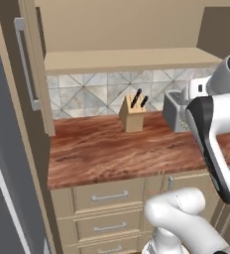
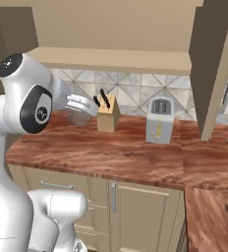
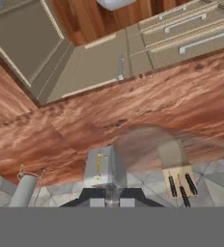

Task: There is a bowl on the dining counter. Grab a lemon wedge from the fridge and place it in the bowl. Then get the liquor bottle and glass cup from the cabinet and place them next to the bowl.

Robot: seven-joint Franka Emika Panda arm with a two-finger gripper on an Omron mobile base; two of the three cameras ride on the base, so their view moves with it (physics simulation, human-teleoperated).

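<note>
Looking at the right base view, the gripper [image 2: 86, 104] has its fingers pressed nearly together, pinching the wall of the glass cup [image 2: 72, 112]. The cup is see-through grey, so the tiles behind it show right through. It sits out at the end of the arm, over the back part of the wooden worktop [image 2: 111, 152] and just left of the knife block [image 2: 107, 114]. It looks lifted off the wood, though I can't say for sure from this angle.

From the hand camera the cup [image 3: 147, 147] is just a faint smoky shape ahead of the gripper [image 3: 112, 197], with the wood grain visible through it. That picture is flipped around. The toaster [image 3: 104, 166] is right by the fingertips, the knife block [image 3: 179, 181] is off to one side, and a grey cylinder [image 3: 24, 190] is in the corner.

Other stuff on the worktop: the toaster [image 2: 159, 120] stands well to the right of the knife block, both back against the tiled wall [image 2: 135, 86]. The cabinet [image 2: 116, 59] hangs above with its beige shelf showing. Beige drawers [image 1: 109, 196] with silver bar handles run underneath.
</note>
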